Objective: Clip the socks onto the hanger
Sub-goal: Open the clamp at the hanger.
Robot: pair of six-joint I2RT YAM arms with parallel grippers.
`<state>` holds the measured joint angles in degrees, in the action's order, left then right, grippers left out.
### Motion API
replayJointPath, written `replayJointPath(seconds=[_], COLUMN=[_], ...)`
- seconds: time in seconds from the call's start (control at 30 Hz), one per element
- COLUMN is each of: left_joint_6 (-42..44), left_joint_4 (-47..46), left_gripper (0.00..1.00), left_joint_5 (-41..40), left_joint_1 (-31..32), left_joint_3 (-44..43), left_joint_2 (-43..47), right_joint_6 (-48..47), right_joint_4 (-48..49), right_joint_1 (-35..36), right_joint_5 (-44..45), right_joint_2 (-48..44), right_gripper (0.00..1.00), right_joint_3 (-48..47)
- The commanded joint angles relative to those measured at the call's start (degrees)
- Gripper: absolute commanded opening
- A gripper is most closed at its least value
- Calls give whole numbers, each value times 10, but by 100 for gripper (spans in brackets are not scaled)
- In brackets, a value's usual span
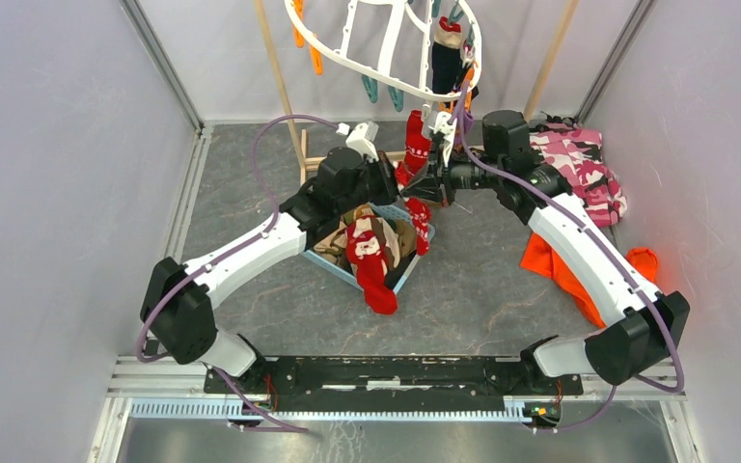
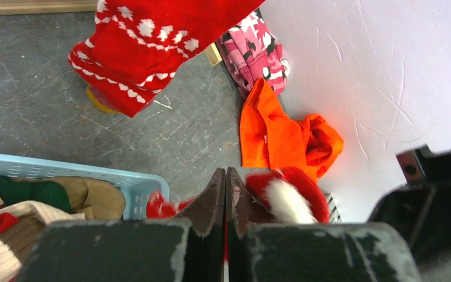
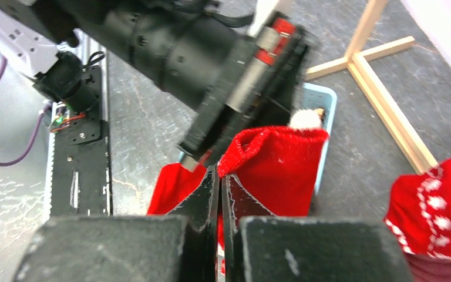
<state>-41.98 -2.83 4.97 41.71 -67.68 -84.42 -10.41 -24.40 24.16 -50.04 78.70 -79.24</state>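
Both grippers meet above the far edge of the basket and pinch one red sock (image 3: pixel 282 170) with a white pompom (image 2: pixel 288 202). My left gripper (image 2: pixel 226 176) is shut on it, and red fabric shows between the jaws. My right gripper (image 3: pixel 220 173) is shut on its cuff edge. In the top view the left gripper (image 1: pixel 397 183) and right gripper (image 1: pixel 432 183) face each other. A red sock with white patterns (image 1: pixel 415 145) hangs just behind them and also shows in the left wrist view (image 2: pixel 141 47). The white hanger (image 1: pixel 386 48) hangs above and carries a navy sock (image 1: pixel 447 58).
A light blue basket (image 2: pixel 64 170) under the grippers holds several socks, among them red-white (image 1: pixel 371 256), beige and green ones. An orange cloth (image 1: pixel 560 270) and a pink camouflage garment (image 1: pixel 579 164) lie at the right. The wooden pole rack (image 1: pixel 285 96) stands behind.
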Motion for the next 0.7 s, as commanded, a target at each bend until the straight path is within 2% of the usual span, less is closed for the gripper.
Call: replayJointPath(seconds=[0.0,0.27,0.43,0.53,0.6,0.67], left_joint_6=[-1,30,57,97,107,105], left_joint_4=[-20,0,-15,15,25,32], left_gripper=[2,2,3,7,16,20], left_joint_5=[28,9,77,89,85,86], left_joint_1=[2,2,1,-2,-14,-36], left_joint_3=[-44,-53,-56,-60,-51,-32], left_joint_2=[-17,-12,-20,-14,3,23], right_joint_6=[-28,-53,-77,-106,-119,-119], right_joint_4=[6,0,-14,-38,-46,-45], right_joint_1=[21,33,33,32,28,19], right_joint_5=[-44,-44,-60,-51,-45,-45], right_joint_2=[-3,-7,0,-8,-14,-20], right_gripper=[0,0,0,0,0,0], right_joint_3=[0,45,34,25,29,38])
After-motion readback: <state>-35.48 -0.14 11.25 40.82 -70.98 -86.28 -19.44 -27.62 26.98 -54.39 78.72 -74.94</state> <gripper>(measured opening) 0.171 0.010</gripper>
